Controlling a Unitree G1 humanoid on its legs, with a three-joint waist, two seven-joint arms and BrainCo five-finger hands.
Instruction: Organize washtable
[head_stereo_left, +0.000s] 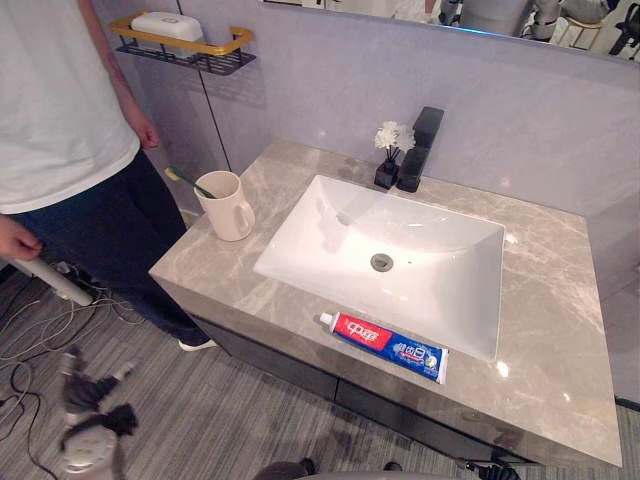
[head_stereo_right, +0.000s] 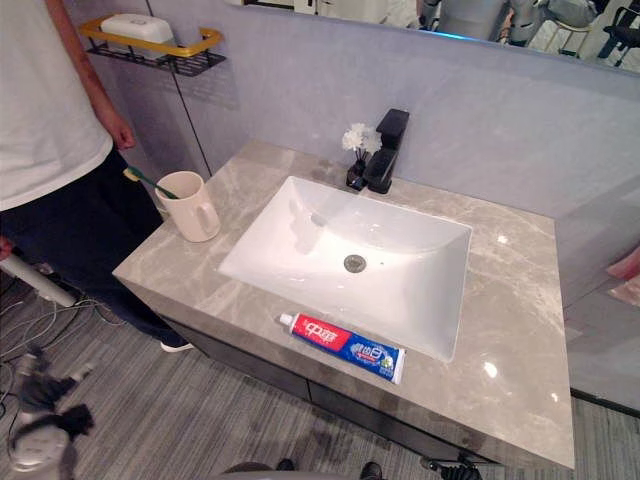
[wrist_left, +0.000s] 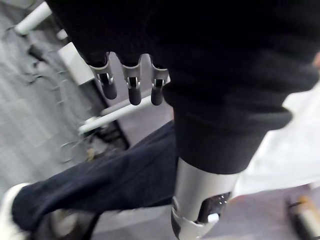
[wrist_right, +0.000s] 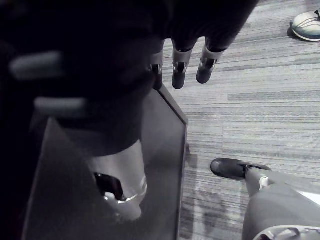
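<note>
A red, white and blue toothpaste tube (head_stereo_left: 385, 346) lies on the marble counter (head_stereo_left: 560, 330) along its front edge, just before the white sink basin (head_stereo_left: 400, 225). At the counter's left end a cream mug (head_stereo_left: 228, 206) holds a green toothbrush (head_stereo_left: 188, 181). My left hand (head_stereo_left: 88, 395) hangs low over the floor, left of the counter and far from the tube; in the left wrist view its fingers (wrist_left: 133, 90) are straight and hold nothing. In the right wrist view my right hand's fingers (wrist_right: 180, 75) hang relaxed and empty above the striped floor, beside a dark cabinet panel (wrist_right: 165, 150).
A black faucet (head_stereo_left: 420, 148) and a small vase of white flowers (head_stereo_left: 392, 150) stand behind the basin. A yellow-railed wall shelf (head_stereo_left: 190, 45) carries a white box. A person (head_stereo_left: 60, 120) stands close to the counter's left end. Cables lie on the floor.
</note>
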